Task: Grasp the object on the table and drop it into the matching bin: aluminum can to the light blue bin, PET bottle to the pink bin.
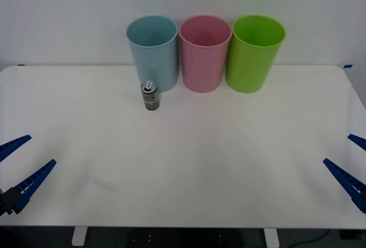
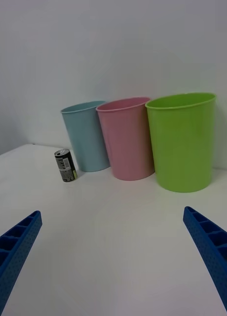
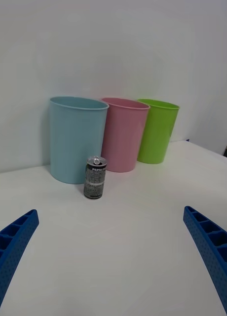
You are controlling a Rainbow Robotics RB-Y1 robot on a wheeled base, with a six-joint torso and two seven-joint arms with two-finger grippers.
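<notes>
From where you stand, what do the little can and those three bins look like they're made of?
The can looks like metal: shiny silver top with a pull tab, dark printed side. The blue bin, pink bin and green bin look like plastic: smooth, evenly coloured walls with a soft sheen, though that is only a guess from looks.

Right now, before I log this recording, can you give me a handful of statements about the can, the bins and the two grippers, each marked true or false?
1. The can stands upright on the table. True.
2. The can is nearest the green bin. False: it stands just in front of the light blue bin.
3. The pink bin is the middle one of the three. True.
4. The left gripper holds the can. False: it is open at the table's near left edge, far from the can.
5. The right gripper is open at the near right edge. True.
</notes>
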